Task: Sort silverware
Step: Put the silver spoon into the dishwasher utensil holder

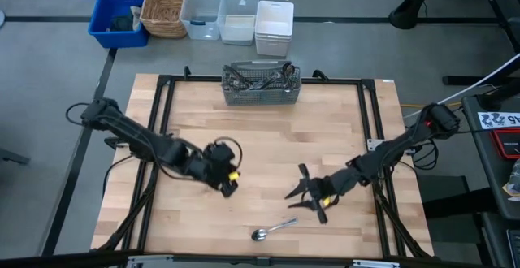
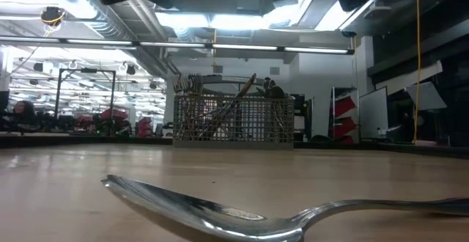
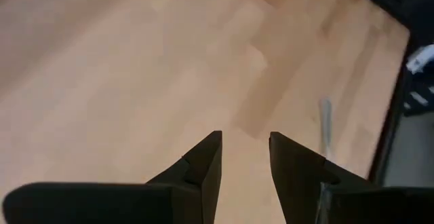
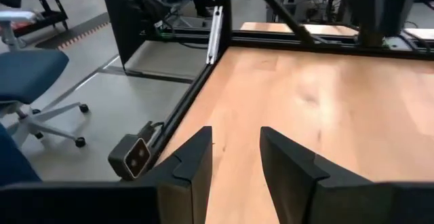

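Note:
A grey wire-mesh basket [image 1: 262, 84] stands at the table's far middle with silverware [image 2: 220, 95] sticking up out of it. A single silver spoon [image 1: 274, 230] lies flat near the front edge, and it fills the foreground of the low view [image 2: 220, 214]. My left gripper [image 1: 230, 185] hovers left of the table's middle, open and empty [image 3: 244, 137], with the spoon [image 3: 325, 125] ahead of it. My right gripper [image 1: 299, 188] hangs just beyond the spoon on the far right side of it, also open and empty [image 4: 235, 130].
Beyond the table's far edge stand a blue bin [image 1: 118, 16], a wicker basket [image 1: 164, 8], two clear tubs [image 1: 221, 15] and a white tub [image 1: 274, 26]. Black frame rails [image 1: 374, 122] run along the table's sides. Bare wood lies between the mesh basket and the grippers.

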Action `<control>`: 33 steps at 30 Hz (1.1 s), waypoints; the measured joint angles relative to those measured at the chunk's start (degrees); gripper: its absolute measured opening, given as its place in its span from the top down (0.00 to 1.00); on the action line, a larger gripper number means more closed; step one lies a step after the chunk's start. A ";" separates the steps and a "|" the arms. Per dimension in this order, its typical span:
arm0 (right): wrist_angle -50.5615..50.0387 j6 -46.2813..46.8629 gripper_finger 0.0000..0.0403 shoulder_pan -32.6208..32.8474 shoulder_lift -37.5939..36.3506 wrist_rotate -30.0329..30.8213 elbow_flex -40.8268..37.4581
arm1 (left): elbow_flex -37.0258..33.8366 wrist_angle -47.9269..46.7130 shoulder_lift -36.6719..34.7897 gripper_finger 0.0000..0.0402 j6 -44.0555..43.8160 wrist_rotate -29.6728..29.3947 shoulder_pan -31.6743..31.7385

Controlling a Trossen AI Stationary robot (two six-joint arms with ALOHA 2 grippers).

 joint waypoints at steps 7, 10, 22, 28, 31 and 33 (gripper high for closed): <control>-7.58 0.01 0.69 2.35 11.19 0.28 12.46 | 0.00 8.30 8.45 0.72 -8.28 -0.04 -7.21; -19.76 1.03 0.69 2.34 16.00 -1.27 20.10 | 0.00 11.99 12.10 0.72 -10.81 -0.02 -9.85; -44.56 7.16 0.69 2.29 32.10 -7.25 40.03 | -0.02 20.36 21.13 0.72 -18.83 -0.18 -16.13; -44.69 8.02 0.69 2.31 35.63 -8.76 40.56 | -0.02 20.17 21.24 0.72 -19.76 -1.04 -17.34; -44.39 8.20 0.69 2.33 37.02 -8.75 40.59 | -0.02 20.12 21.24 0.72 -19.60 -1.28 -17.47; -44.66 8.33 0.69 2.52 38.00 -8.73 40.59 | -0.02 19.86 21.24 0.72 -19.59 -1.28 -17.47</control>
